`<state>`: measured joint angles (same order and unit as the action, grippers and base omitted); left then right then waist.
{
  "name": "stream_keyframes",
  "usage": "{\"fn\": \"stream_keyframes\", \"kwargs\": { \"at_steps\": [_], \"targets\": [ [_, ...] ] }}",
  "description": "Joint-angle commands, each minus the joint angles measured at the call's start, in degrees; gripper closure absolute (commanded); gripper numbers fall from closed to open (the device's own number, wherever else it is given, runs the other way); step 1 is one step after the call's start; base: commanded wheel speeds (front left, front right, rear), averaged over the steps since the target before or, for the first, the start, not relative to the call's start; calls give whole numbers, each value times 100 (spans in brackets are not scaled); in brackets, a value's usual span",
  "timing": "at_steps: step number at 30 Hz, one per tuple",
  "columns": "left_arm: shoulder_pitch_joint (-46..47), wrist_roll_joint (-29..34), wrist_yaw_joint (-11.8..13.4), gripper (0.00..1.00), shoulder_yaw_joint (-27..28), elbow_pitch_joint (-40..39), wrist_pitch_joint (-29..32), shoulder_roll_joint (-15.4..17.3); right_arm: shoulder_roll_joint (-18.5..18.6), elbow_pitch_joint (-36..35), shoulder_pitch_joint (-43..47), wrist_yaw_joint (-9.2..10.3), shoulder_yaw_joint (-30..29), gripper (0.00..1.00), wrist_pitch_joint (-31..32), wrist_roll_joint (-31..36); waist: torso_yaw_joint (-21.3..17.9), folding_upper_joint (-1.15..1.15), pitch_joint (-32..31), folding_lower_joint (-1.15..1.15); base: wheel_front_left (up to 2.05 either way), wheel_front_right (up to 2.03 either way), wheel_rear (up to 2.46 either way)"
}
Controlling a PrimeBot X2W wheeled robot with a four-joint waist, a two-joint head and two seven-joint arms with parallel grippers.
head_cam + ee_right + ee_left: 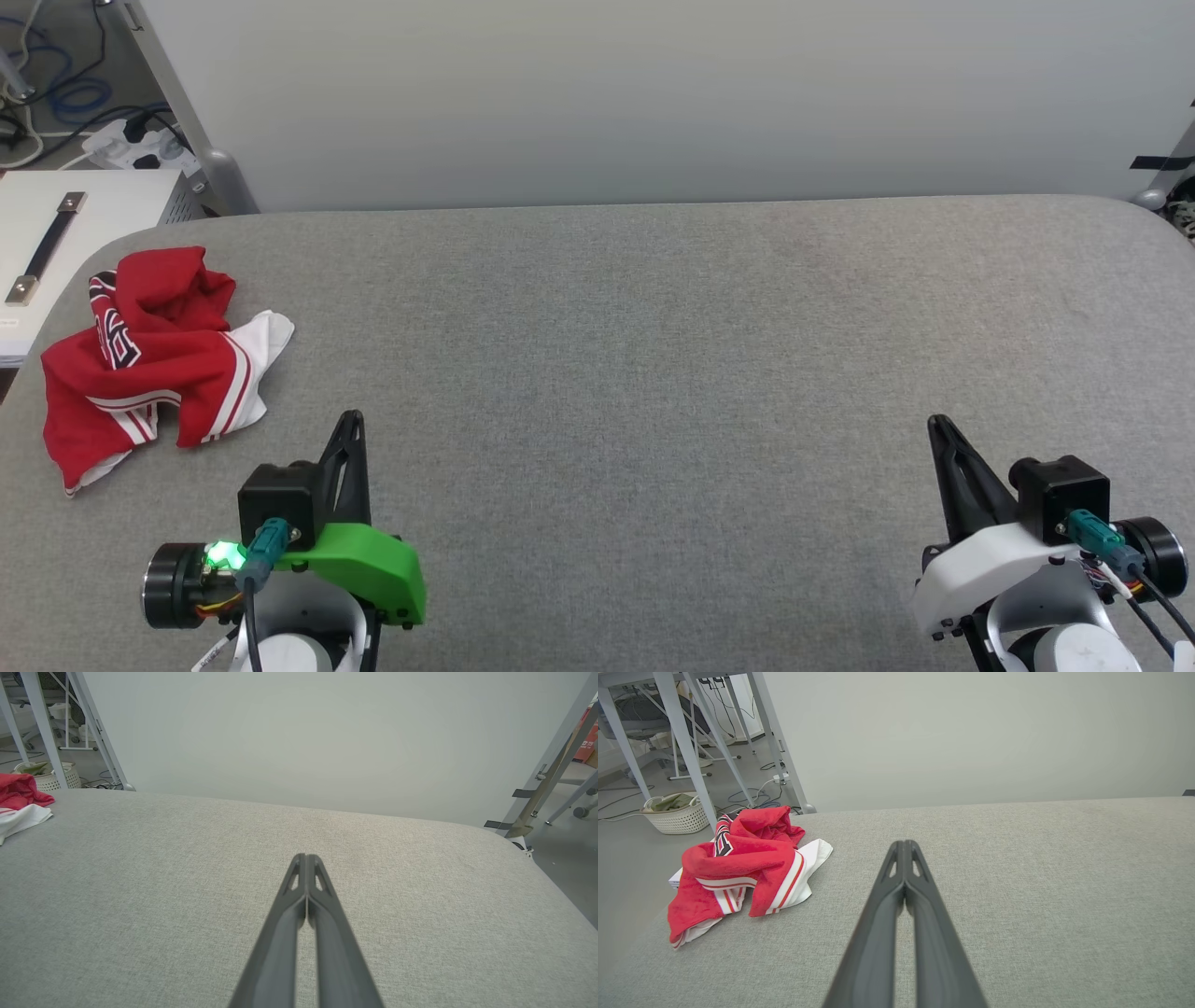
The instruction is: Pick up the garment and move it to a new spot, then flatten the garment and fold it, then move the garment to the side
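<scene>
The garment (pixel 154 359) lies crumpled in a heap at the table's far left edge: red cloth, white sleeves, striped trim, a bit of black lettering showing. The left wrist view has the garment (pixel 742 870) to the left of the fingers, and the garment's (pixel 18 800) edge reaches into the right wrist view at far left. My left gripper (pixel 350 422) is shut and holds nothing, a short way right of and nearer than the heap. Far across the table at the lower right, my right gripper (pixel 936 425) is shut, also with nothing in it.
The grey fabric table (pixel 653 373) stretches wide between the arms. A white cabinet (pixel 56 243) with a black handle stands off the left edge, a power strip (pixel 140 145) and cables behind it. A white basket (pixel 675 812) sits on the floor past metal legs.
</scene>
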<state>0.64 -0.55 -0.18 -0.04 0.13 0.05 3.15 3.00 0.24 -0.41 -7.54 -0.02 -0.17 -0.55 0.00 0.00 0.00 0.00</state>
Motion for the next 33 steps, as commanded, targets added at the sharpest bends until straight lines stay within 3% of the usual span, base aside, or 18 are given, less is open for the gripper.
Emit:
{"fn": "stream_keyframes", "kwargs": {
  "at_steps": [1,15,16,33],
  "targets": [
    [-64,55,18,100,4,-13,-5,-27,-13,-24,41,5,2,100,17,55,0,0,0,0,0,0,0],
    [-64,55,18,100,4,-13,-5,-27,-13,-24,41,5,2,100,17,55,0,0,0,0,0,0,0],
    [1,-2,-1,0,1,1,0,1,1,2,-1,0,2,0,0,-2,0,0,0,0,0,0,0],
    [-32,-204,-26,0,-36,145,-182,-2,0,150,10,1,-18,0,-180,-57,-3,0,0,0,0,0,0]
  ]
}}
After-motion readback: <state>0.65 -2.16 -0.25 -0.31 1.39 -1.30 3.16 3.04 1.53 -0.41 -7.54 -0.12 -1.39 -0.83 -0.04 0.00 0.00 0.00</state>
